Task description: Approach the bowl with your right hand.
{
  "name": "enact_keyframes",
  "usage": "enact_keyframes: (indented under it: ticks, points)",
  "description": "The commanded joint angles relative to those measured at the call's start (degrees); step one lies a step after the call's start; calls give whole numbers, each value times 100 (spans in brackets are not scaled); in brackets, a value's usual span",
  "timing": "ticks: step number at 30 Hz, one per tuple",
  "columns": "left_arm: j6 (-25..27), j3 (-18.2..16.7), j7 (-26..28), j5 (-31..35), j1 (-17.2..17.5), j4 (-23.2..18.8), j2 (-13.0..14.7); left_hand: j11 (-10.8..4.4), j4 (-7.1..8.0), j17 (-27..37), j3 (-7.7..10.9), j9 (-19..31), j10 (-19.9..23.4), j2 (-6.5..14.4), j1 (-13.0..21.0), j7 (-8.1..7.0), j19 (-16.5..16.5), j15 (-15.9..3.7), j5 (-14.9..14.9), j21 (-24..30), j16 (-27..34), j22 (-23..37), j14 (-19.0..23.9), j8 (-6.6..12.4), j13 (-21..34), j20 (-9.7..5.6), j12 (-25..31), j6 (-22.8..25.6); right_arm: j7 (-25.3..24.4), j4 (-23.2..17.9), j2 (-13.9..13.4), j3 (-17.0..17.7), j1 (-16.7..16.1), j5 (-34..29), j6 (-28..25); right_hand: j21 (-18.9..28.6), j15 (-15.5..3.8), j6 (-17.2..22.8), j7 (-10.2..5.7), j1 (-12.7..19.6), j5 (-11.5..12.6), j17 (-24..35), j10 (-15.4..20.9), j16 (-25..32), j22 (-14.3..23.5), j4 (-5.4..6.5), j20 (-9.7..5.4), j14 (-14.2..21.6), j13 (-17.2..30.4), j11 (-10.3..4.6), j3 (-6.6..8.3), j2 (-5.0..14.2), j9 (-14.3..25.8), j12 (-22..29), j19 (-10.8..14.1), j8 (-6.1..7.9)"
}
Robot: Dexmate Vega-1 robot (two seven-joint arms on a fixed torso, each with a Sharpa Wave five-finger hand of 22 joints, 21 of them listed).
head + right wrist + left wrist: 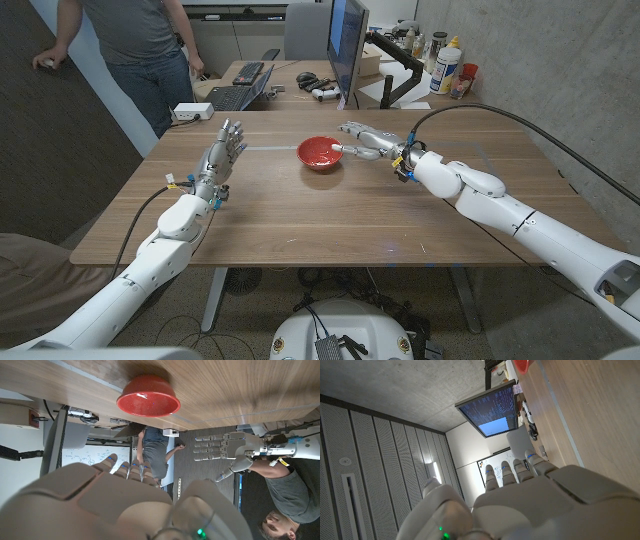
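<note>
The red bowl [320,153] sits on the wooden desk [300,215], toward the far edge and about midway along it. The right hand [362,141] reaches in from the right side of the desk, its fingers loosely spread and holding nothing, their tips just beside the bowl's right rim; whether they touch it I cannot tell. From the right wrist view the bowl [148,395] stands directly ahead of the fingers [120,467], rim open and upright. The left hand [222,152] is raised above the left part of the desk, well apart from the bowl, fingers apart and straight, gripping nothing. Beyond the far edge a monitor [347,42] stands on another table, and a person [140,50] leans nearby.
</note>
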Motion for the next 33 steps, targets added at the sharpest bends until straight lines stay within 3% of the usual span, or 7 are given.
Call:
enact_keyframes:
  ticks: [1, 14, 33]
  points:
    - [-31, -26, -41, -63, 26, 88, -29, -28, 2, 28, -39, 13, 17, -14, 77, -3, 6, -106, 34, 24, 29, 34, -50, -18, 9, -26, 18, 6, -74, 133, 146, -192, 172, -419, 28, 7, -51, 44, 17, -22, 37, 18, 4, 22, 27, 4, 31, -324, 24, 4, -56, 26, 23, 10, -25, 7]
    - [-33, -90, -21, -104, 90, 87, 8, -31, 2, 28, -43, 13, 14, -4, 85, 19, 4, -111, 35, 24, 30, 34, -52, -21, 9, -25, 17, 3, 46, 220, 274, -406, 372, -759, 16, 4, -68, 77, -1, -19, 47, 18, 12, 21, 26, -6, 37, -327, 24, -20, -70, 10, 24, 13, -33, 16]
    - [-2, -192, 68, -101, 222, -79, 98, -18, 3, 28, -49, 14, 16, 8, 92, 26, 3, -105, 34, 24, 27, 34, -62, -24, 9, -30, 18, 1, 264, 694, 526, -664, 720, -763, 199, -6, -75, 62, 7, 18, 68, 17, 0, 15, 26, -34, 38, -343, 25, -14, -73, 1, 25, 8, -68, 11]
